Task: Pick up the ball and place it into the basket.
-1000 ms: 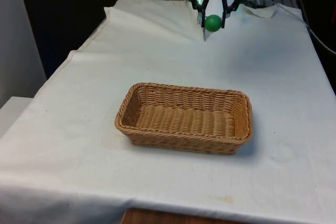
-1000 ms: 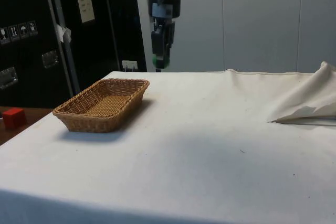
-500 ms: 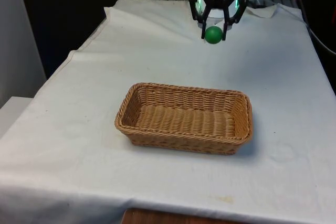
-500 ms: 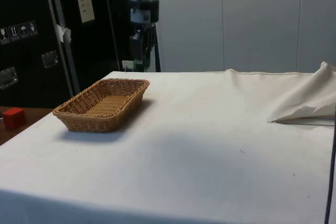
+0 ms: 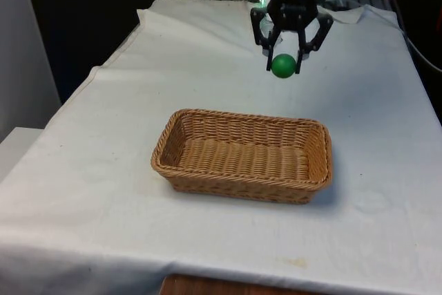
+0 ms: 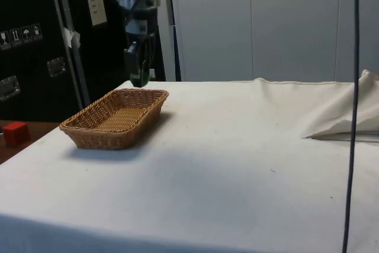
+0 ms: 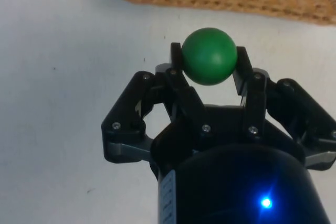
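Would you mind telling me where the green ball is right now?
The green ball is clamped in the pincer, up in the air above the white cloth. In the front view it hangs just beyond the basket, towards the basket's far right part.

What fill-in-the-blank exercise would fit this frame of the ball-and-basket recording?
1. The tool is shut on a ball whose colour is ____.
2. The ball hangs in the air and has not yet reached the inside of the wicker ____.
3. The basket stands on a cloth whose colour is ____.
4. In the side view, a small block beyond the table's edge, past the basket, is coloured ____.

Missing words: green; basket; white; red
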{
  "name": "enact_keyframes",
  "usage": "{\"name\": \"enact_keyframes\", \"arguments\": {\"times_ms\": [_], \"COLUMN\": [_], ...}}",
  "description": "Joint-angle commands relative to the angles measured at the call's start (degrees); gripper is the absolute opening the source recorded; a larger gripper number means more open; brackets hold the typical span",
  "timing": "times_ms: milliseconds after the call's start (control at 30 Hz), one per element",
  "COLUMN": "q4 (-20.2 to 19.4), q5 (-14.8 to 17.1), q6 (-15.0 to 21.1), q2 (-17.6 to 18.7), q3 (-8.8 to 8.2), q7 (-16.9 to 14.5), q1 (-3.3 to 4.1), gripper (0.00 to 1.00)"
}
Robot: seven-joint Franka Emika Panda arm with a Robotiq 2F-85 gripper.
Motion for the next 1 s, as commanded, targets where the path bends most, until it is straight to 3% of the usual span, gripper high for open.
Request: {"name": "enact_keyframes", "arguments": {"times_ms": [0, 200, 233, 467, 500, 533, 600, 700, 733, 767, 967], "q4": [1.4, 6.5, 5.7, 12.5, 12.2, 13.3, 15.2, 17.0, 16.6, 17.6, 21.3], "q5": [1.2, 2.0, 1.2, 3.0, 2.3, 3.3, 4.0, 4.8, 4.2, 5.0, 5.4], "q6": [-0.4, -0.2, 0.0, -0.3, 0.1, -0.3, -0.3, -0.3, 0.0, -0.2, -0.2], "q2": [1.5, 7.2, 6.4, 13.6, 13.4, 14.3, 16.3, 18.4, 18.0, 19.2, 23.6], "q3": [0.57, 1.03, 0.52, 0.92, 0.34, 0.80, 0.34, 0.00, -0.69, -0.06, -0.40], "q7": [-0.4, -0.3, 0.1, -1.0, -0.2, -1.3, -2.1, -3.0, -2.4, -3.0, -3.0], "q1": [-0.17, -0.34, 0.00, -1.09, -0.34, -1.26, -1.55, -1.72, -1.15, -1.78, -1.89], "gripper": [0.01, 0.01, 0.01, 0.01, 0.01, 0.01, 0.01, 0.01, 0.01, 0.01, 0.01]}}
